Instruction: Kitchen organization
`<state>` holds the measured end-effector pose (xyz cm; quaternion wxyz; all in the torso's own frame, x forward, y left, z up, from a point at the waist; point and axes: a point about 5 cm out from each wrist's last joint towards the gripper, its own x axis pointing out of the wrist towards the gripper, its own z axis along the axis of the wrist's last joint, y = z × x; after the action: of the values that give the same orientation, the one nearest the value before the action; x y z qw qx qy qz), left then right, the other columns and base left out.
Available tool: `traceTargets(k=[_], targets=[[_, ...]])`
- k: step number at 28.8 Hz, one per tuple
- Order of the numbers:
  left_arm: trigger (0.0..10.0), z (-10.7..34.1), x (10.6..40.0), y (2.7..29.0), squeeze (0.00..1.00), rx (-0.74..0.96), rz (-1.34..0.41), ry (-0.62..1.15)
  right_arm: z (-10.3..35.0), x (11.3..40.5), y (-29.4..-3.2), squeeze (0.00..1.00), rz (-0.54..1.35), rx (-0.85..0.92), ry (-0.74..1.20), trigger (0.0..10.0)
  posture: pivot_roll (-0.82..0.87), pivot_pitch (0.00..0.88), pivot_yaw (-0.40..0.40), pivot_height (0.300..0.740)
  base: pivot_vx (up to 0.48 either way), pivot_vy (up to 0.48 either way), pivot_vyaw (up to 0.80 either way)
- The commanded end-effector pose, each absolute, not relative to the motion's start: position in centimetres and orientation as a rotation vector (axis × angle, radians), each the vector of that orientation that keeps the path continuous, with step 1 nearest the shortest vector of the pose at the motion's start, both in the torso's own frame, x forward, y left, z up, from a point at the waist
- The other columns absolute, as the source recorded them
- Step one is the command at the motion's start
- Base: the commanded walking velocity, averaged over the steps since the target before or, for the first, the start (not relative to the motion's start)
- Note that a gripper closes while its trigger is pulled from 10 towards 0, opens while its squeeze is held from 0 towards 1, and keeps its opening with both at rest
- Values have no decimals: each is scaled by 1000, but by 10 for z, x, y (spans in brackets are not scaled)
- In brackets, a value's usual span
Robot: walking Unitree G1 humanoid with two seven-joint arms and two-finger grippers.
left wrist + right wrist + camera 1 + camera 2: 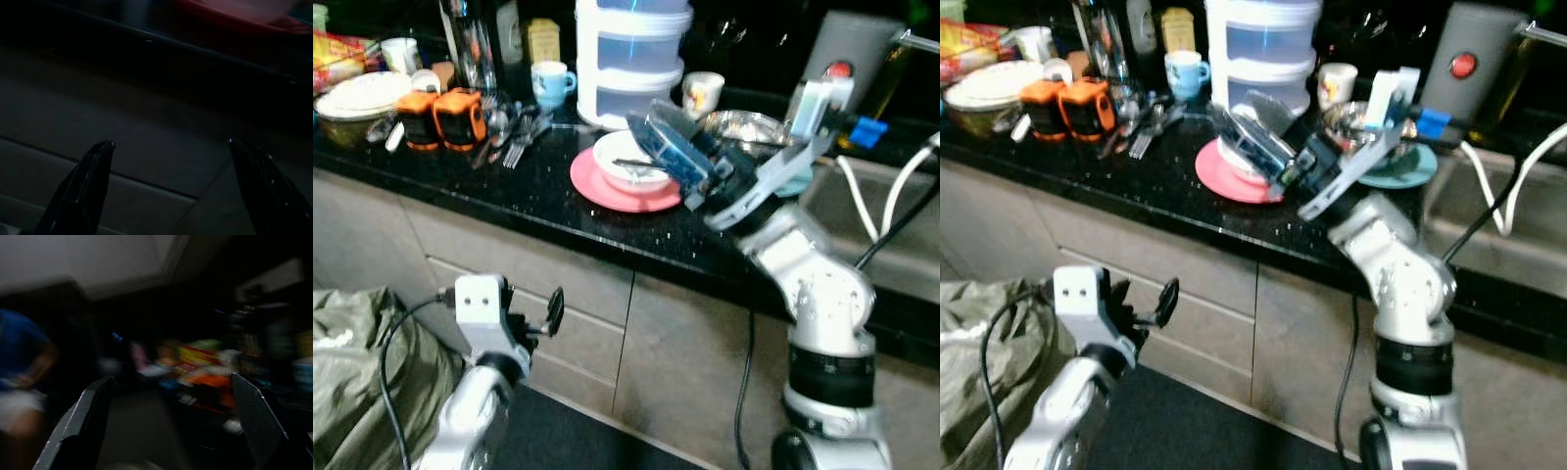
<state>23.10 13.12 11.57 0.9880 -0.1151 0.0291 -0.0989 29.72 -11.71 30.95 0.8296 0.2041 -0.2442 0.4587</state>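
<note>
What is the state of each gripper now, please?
Left gripper: open, holding nothing, low in front of the cabinet.
Right gripper: open, holding nothing, raised over the counter.

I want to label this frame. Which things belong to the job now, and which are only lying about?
Job: right gripper, open, above the white bowl on the pink plate.

Lying about: blue cup, forks, orange boxes, white container, steel bowl, left gripper, idle.

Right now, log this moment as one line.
right gripper: open, raised over white bowl on pink plate | left gripper: open, low by the cabinet drawers | counter: cluttered
</note>
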Motion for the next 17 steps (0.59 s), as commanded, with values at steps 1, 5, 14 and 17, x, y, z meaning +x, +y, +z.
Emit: traceTargets(k=[1, 5, 14, 17], targets=[[10000, 118, 225, 119, 0, -241, -258, 68, 307, 299, -113, 0, 945, 303, -507, 10000, 147, 0, -1, 740, 390, 0, 0], [10000, 118, 224, 117, 0, -240, -276, 72, 294, 301, -101, 0, 933, 61, -459, 10000, 147, 0, -1, 740, 390, 0, 0], [10000, 113, 213, 107, 0, -366, -416, 170, 295, 296, -102, 0, 950, -251, -464, 10000, 146, 0, 7, 740, 41, 0, 0], [10000, 112, 209, 105, 0, -390, -444, 191, 301, 292, -109, 0, 969, -347, -469, 10000, 141, 0, 13, 740, 0, 0, 0]])
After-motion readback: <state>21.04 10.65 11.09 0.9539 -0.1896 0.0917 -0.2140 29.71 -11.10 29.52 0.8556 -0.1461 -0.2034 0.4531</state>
